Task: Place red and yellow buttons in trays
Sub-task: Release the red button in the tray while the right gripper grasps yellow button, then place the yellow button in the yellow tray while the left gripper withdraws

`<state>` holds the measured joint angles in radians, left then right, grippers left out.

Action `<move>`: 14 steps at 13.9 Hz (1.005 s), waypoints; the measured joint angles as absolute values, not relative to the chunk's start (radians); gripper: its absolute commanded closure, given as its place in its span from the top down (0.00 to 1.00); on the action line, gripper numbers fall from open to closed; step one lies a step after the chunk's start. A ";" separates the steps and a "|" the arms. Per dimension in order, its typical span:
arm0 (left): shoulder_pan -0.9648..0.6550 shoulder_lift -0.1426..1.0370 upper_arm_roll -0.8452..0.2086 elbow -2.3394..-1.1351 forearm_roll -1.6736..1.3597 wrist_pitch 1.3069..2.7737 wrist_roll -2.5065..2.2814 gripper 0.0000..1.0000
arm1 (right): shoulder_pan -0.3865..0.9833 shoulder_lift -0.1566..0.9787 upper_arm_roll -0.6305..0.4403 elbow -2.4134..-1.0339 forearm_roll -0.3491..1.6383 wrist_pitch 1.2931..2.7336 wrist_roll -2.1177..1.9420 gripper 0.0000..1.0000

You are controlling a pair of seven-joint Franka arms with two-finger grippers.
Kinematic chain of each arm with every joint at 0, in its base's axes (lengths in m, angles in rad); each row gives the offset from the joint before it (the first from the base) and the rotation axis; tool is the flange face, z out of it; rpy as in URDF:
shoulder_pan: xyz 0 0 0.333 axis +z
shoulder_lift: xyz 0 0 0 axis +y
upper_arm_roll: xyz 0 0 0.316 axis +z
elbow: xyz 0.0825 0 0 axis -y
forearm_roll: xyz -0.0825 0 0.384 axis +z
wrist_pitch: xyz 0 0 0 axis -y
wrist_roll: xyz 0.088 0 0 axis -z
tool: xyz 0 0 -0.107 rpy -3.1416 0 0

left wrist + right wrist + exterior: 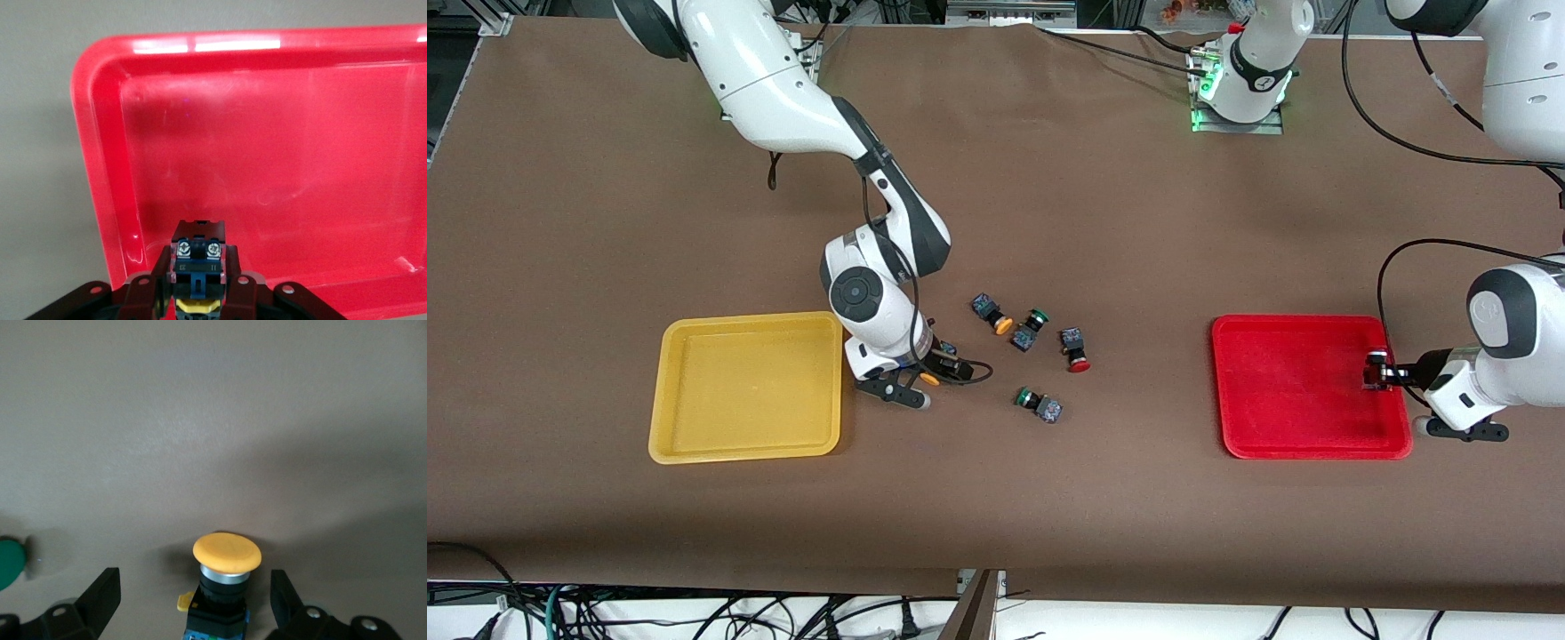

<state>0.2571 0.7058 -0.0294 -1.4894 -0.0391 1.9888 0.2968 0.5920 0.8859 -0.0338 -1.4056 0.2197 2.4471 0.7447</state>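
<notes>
My right gripper (930, 370) is low over the table beside the yellow tray (747, 391), open. A yellow button (227, 555) lies between its fingers (100, 595), which stand clear of it on both sides. My left gripper (1376, 373) is over the red tray (1298, 391) near the rim at the left arm's end, shut on a button (198, 250). That button's screwed base faces the left wrist camera and its cap is hidden. Another yellow button (992, 313) and a red button (1075, 348) lie on the table between the trays.
Two green-capped buttons lie between the trays. One (1030, 328) sits between the yellow and red buttons. The other (1040, 404) lies nearer the front camera. A green cap (10, 563) shows at the edge of the right wrist view. Both trays hold nothing.
</notes>
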 measured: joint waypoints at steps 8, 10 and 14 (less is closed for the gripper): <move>0.262 0.705 -0.034 -1.628 -0.039 2.164 0.298 0.71 | 0.577 0.899 -0.050 -1.399 0.220 2.428 0.695 0.05; 0.256 0.702 -0.043 -1.622 -0.039 2.166 0.298 1.00 | 0.534 0.877 -0.057 -1.374 0.220 2.330 0.614 0.05; 0.171 0.681 -0.060 -1.532 -0.056 2.101 0.259 1.00 | 0.391 0.799 -0.065 -1.335 0.219 2.119 0.321 0.11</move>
